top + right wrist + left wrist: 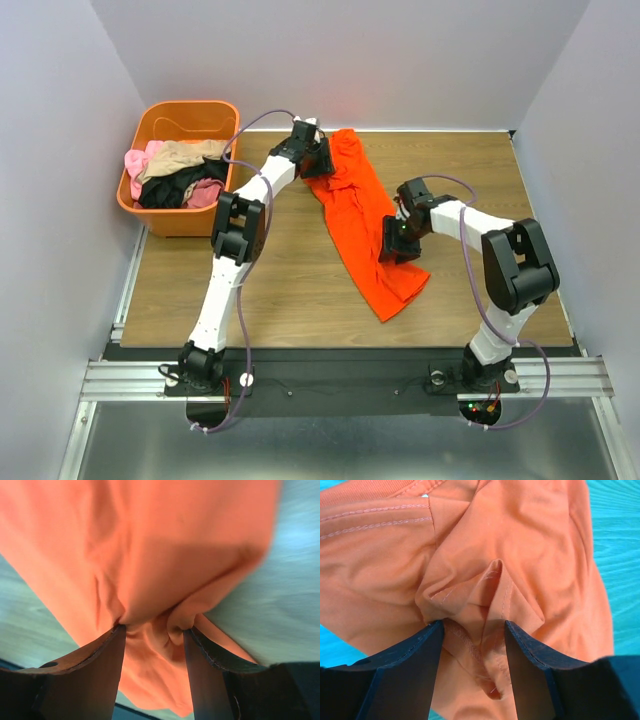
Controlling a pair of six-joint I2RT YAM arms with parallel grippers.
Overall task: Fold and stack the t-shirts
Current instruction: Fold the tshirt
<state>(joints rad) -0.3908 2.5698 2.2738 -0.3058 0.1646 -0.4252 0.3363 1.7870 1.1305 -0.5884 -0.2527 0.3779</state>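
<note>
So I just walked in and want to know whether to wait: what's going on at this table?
Both arms are handling one orange t-shirt, which lies in a long rumpled strip on the wooden table. The left gripper is part open over the cloth at the far, collar end. The right gripper is part open at the cloth nearer the near end. The shirt is not folded yet and nothing is stacked. Pink, tan and black garments sit in the orange tub at the far left.

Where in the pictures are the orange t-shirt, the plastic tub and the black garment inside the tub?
orange t-shirt (352, 215), top view, middle of the stretched cloth.
plastic tub (172, 222), top view, its near outer wall.
black garment (178, 190), top view, its middle, inside the tub.
</note>
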